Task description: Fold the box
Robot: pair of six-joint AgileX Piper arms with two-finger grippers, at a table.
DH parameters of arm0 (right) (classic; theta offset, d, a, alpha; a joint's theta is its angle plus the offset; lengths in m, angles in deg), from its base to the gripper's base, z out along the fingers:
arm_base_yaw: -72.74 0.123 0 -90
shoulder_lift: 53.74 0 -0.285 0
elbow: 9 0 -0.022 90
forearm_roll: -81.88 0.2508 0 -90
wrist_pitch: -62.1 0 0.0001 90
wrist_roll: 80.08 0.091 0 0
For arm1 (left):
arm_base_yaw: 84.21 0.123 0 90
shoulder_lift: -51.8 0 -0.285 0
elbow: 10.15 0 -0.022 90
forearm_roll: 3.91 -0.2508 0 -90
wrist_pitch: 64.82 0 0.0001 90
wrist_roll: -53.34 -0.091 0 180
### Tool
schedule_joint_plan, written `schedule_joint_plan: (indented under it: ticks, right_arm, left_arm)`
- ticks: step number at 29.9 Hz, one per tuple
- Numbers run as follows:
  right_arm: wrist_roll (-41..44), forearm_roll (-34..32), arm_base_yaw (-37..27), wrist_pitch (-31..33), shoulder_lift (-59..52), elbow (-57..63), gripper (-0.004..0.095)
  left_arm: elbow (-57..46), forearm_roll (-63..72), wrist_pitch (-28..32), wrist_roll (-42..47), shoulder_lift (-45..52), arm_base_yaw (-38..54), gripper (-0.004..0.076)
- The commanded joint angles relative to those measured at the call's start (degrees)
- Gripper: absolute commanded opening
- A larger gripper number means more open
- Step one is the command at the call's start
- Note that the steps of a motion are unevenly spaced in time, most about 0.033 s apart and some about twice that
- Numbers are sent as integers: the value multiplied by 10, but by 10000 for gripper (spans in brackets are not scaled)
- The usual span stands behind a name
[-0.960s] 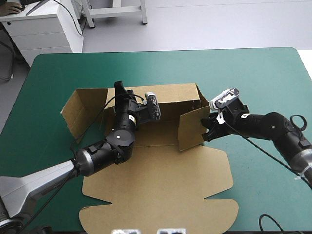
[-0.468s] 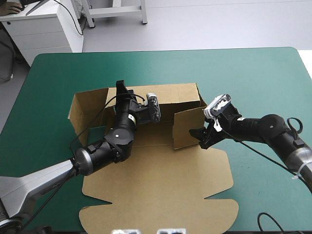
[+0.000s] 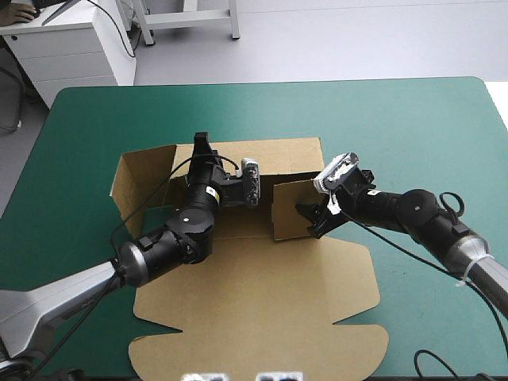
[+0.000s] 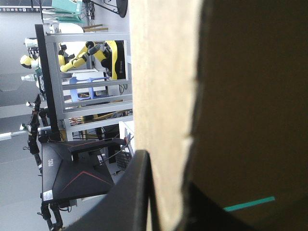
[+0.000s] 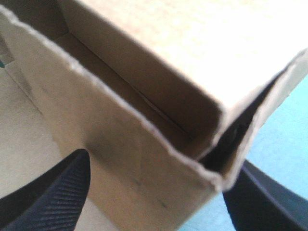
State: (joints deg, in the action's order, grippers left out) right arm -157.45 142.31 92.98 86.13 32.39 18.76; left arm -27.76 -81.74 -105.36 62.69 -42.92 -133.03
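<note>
One brown box, part-built, mid-table on the teal-green cover. Lid panel lies flat toward the near edge. Three walls raised: back wall, left flap, right flap. The left arm reaches across the base panel.

Two grippers, both at the box. Left gripper is at the back wall's top edge, black fingers nearly closed with the board pinched between them. Right gripper is against the right flap's outer face, fingers spread wide, the flap's corner sitting between them.

Against the earlier frames, the right flap has swung further inward over the base and the right gripper has followed it toward the box's middle. The left flap stands more upright. The left gripper has kept its place on the back wall.
</note>
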Motion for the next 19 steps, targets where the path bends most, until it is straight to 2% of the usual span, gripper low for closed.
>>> schedule_joint_plan:
  ticks: [1, 6, 8, 15, 19]
  right_arm:
    - [-7, 18, 9, -39, -15, -16, 702]
    - [-4, 18, 9, -38, -13, -16, 665]
    - [-1, 18, 9, -36, -13, -16, 570]
    - [-1, 18, 9, -16, -13, -16, 138]
    - [-1, 18, 9, 0, -13, -16, -22]
  left_arm:
    - [3, 65, 37, -9, 10, -4, 16]
    - [3, 95, 47, -44, 10, -4, 16]
    - [3, 96, 50, -44, 10, -4, 16]
    - [3, 96, 58, -44, 10, -4, 16]
    - [3, 96, 65, -44, 10, -4, 16]
